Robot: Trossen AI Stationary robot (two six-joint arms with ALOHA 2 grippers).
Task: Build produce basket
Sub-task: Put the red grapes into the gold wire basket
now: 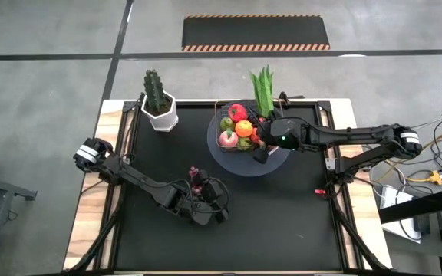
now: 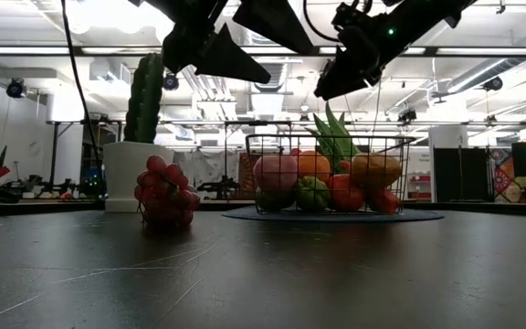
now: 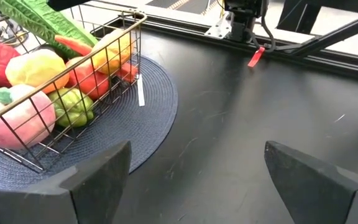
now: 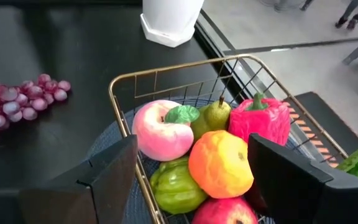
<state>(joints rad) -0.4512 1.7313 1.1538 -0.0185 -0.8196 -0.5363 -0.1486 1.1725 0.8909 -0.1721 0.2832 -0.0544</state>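
Note:
The coppery wire basket (image 1: 222, 115) stands on a round grey disc (image 1: 236, 165) and holds several toy fruits and vegetables, among them a pink peach (image 4: 162, 132), an orange (image 4: 221, 163), a red pepper (image 4: 261, 119) and the long leafy green (image 1: 263, 90). The purple grapes (image 1: 197, 177) lie on the black mat, left of the disc. My left gripper (image 1: 215, 201) is open, raised just near of the grapes (image 2: 164, 192), and faces the basket (image 3: 114, 59). My right gripper (image 1: 258, 144) is open above the basket's right part, over the orange.
A green cactus in a white hexagonal pot (image 1: 159, 107) stands at the mat's far left corner. A small red tag (image 1: 318, 191) lies by the right rail. Bare black mat (image 1: 282, 222) spreads across the near half of the table.

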